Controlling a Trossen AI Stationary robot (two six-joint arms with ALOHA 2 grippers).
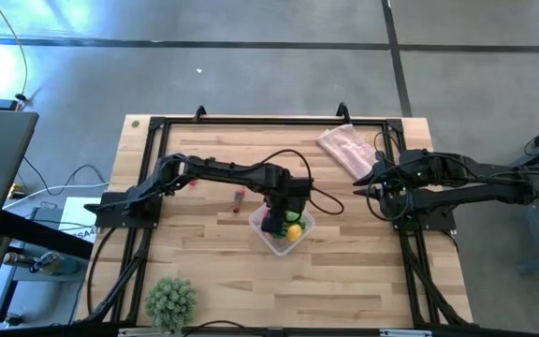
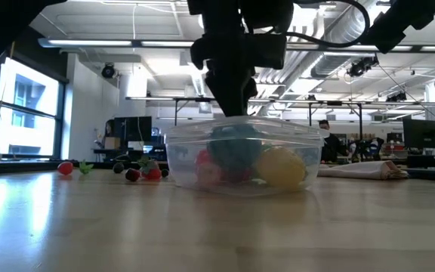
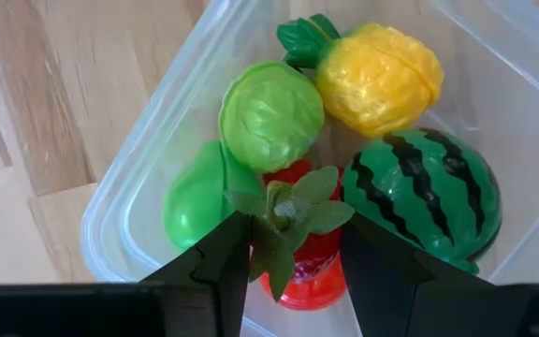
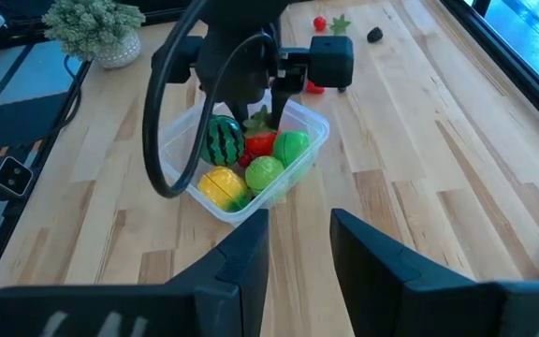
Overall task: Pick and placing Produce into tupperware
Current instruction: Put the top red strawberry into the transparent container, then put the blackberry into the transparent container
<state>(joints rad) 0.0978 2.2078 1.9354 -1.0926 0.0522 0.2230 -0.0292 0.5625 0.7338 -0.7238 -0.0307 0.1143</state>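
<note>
The tupperware (image 1: 268, 245), a clear squarish container, stands mid-table. In it lie a yellow fruit (image 3: 377, 75), a pale-green cabbage (image 3: 269, 112), a striped watermelon (image 3: 429, 192) and a green fruit (image 3: 195, 201). My left gripper (image 3: 293, 239) reaches down into the tupperware (image 2: 240, 177) and is shut on a red fruit (image 3: 309, 276) with a green leafy top. My right gripper (image 4: 299, 248) waits open at the table's right side, near its own base, with nothing between its fingers. My left gripper pinches the red fruit by its two sides (image 3: 330, 253), just under the leafy top (image 3: 293, 211), between its two fingers. The fingers come from above, pointing down. The fruit sits upright inside the container among the other produce; I cannot tell whether it rests on the bottom.
More small produce lies on the wood left of the container (image 1: 239, 199), red and dark pieces (image 2: 146, 173). A pink cloth (image 1: 347, 150) lies at the far right. A spiky pale-green ball plant (image 1: 171, 301) stands at the near left edge.
</note>
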